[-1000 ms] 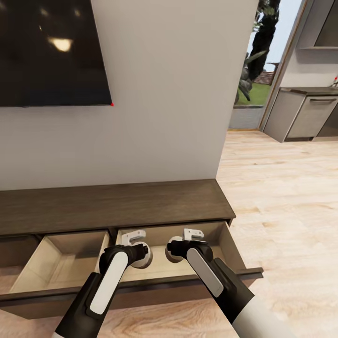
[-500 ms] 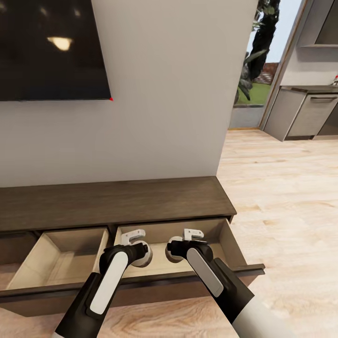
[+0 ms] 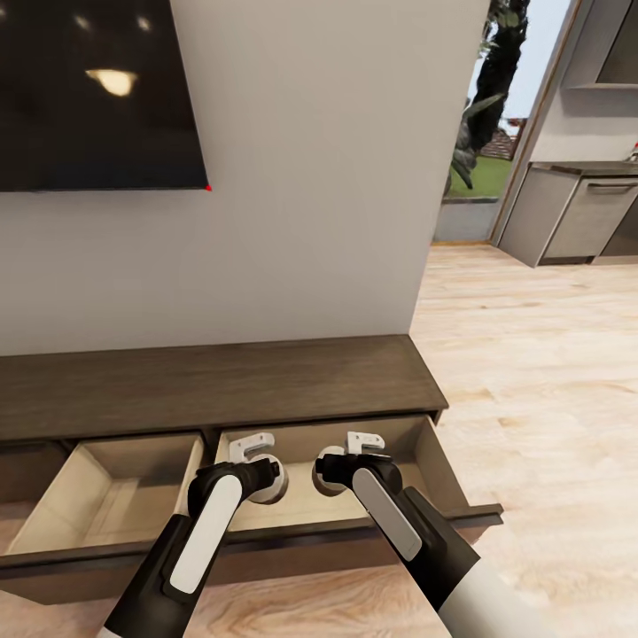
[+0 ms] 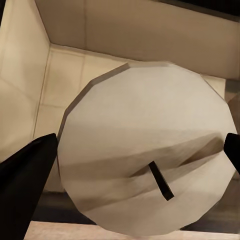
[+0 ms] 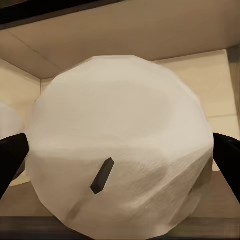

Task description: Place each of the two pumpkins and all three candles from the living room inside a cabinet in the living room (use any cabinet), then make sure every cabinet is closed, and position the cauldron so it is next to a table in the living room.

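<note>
Two candles, one per tool; two open drawers in one cabinet [image 3: 213, 381]; one TV [image 3: 97, 89] on the wall above. Both arms reaching forward and down from the near edge, forearms angled inward, tools side by side over the right drawer [image 3: 425, 443]. Left tool [image 3: 264, 478] closed on the left candle [image 4: 145, 150], dark fingers [image 4: 25, 185] pressed to either side of the pale wax disc, short dark wick facing the wrist camera. Right tool [image 3: 330, 472] likewise clamped on the right candle [image 5: 120, 145], fingertips [image 5: 10, 160] touching its flanks. Both candles held above the beige drawer floor, just inside the pulled-out front, near each other but apart; a sliver of the left candle seen at the edge of the right wrist view. Left drawer [image 3: 53, 496] open beside it, beige inside. Wood-plank floor [image 3: 532, 372] to the right, grey kitchen units [image 3: 576, 213] far right
</note>
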Tool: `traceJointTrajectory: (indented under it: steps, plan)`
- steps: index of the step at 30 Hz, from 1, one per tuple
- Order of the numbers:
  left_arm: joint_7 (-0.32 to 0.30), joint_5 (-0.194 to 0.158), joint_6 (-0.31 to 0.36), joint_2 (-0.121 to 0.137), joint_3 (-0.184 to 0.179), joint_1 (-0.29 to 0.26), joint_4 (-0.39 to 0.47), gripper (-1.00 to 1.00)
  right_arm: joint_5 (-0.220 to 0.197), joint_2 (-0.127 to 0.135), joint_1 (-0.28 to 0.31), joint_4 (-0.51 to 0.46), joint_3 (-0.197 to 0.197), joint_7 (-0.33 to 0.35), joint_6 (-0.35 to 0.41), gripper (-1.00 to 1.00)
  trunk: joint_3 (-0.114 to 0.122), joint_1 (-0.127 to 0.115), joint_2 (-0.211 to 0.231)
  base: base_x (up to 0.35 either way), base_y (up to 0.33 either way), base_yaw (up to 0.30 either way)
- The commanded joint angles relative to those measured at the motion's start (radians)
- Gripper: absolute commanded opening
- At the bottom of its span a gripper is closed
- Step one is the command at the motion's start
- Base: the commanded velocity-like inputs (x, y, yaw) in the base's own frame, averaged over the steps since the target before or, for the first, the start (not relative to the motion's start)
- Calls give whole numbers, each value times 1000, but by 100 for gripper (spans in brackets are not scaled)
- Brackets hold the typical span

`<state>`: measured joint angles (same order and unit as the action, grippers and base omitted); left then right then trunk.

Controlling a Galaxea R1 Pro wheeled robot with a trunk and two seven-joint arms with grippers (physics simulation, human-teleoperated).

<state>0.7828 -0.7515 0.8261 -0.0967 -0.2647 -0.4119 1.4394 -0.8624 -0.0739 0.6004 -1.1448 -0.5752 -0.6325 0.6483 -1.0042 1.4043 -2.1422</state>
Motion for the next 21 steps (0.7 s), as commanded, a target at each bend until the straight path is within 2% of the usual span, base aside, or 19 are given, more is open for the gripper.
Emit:
traceJointTrajectory:
  steps: [1, 9, 21]
  plan:
    - [10, -9, 2, 0, -1, -1, 1, -100, -9, 0, 1, -1, -2, -10, 1, -100, -1, 0, 0, 142, 0, 0]
    - [10, -8, 1, 1, -1, -1, 2, -100, -9, 0, 1, -1, -2, -10, 1, -100, -1, 0, 0, 46, 0, 0]
    - [10, -9, 1, 1, -1, -1, 1, -100, -9, 0, 1, -1, -2, -10, 1, -100, -38, 46, -84, 0, 0, 0]
